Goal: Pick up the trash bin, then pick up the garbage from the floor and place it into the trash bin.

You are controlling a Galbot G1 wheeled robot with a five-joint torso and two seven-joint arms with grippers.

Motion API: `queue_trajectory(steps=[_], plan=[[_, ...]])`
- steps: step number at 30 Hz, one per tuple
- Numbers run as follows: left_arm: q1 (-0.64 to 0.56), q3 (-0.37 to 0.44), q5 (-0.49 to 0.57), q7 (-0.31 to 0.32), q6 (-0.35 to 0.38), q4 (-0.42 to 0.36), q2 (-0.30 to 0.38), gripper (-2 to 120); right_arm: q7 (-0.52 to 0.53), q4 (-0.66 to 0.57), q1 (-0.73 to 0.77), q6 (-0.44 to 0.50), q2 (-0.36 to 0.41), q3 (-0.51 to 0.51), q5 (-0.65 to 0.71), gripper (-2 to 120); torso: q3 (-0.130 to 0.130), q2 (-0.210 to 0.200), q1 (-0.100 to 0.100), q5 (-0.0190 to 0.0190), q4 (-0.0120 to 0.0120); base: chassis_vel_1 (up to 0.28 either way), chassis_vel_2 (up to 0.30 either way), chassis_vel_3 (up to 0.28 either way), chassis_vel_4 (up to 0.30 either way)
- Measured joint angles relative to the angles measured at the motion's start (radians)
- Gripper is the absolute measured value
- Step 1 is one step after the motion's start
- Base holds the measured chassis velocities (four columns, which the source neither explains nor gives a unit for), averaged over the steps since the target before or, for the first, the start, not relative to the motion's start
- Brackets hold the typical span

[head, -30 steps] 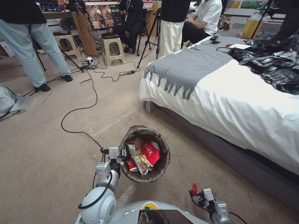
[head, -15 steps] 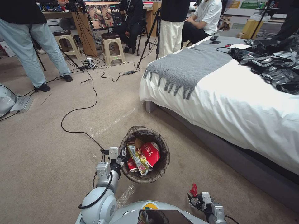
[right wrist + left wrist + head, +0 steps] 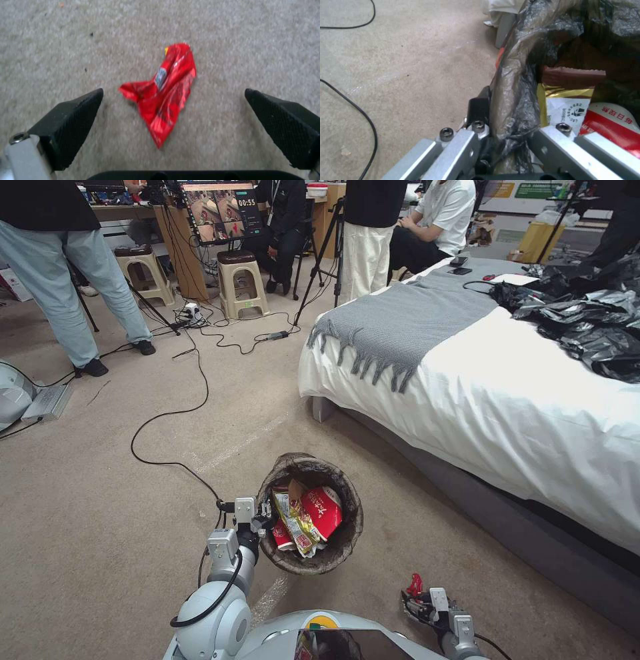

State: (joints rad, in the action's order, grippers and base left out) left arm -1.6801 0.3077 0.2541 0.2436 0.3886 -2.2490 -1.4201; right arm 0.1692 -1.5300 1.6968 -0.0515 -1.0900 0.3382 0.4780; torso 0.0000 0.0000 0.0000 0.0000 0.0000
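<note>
Since a second before, my right gripper [image 3: 415, 601] had moved down toward the carpet and sat slightly lower in the head view, while the trash bin [image 3: 311, 513] and my left gripper [image 3: 261, 511] had hardly shifted. The timer on the monitor [image 3: 220, 210] across the room had dropped from 00:56 to 00:55.

My left gripper was clenched on the left rim of the trash bin, one finger outside the dark liner [image 3: 510, 95] and the other inside it, so the crinkled plastic was pinched between them. The bin stood in front of me on the beige carpet [image 3: 100, 513], to the left of the bed [image 3: 507, 400].

My right gripper hung released above the carpet with its two black fingertips [image 3: 71, 117] spread wide, and one crumpled red wrapper [image 3: 165, 92] lay on the floor between them, touching neither.

Inside the bin I counted, as far as I could tell, one red-and-white paper cup [image 3: 323, 509], one yellow snack wrapper [image 3: 293, 521] and one small red piece [image 3: 282, 534] beneath them; the left wrist view also showed one brown-topped wrapper [image 3: 570, 82] beside the cup. On the floor near me there was only the single red wrapper [image 3: 415, 584]. A heap of black plastic bags [image 3: 587, 323] lay on the bed.
</note>
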Motion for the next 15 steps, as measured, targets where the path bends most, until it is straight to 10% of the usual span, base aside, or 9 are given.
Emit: queue_trajectory(steps=[15], plan=[[0.003, -0.002, -0.003, 0.000, 0.000, 0.010, -0.002, 3, -0.008, 0.021, -0.013, 0.012, -0.013, 0.004, -0.005, 98, 0.000, 0.000, 0.000, 0.0000, 0.0000, 0.000, 0.000, 0.000, 0.000]])
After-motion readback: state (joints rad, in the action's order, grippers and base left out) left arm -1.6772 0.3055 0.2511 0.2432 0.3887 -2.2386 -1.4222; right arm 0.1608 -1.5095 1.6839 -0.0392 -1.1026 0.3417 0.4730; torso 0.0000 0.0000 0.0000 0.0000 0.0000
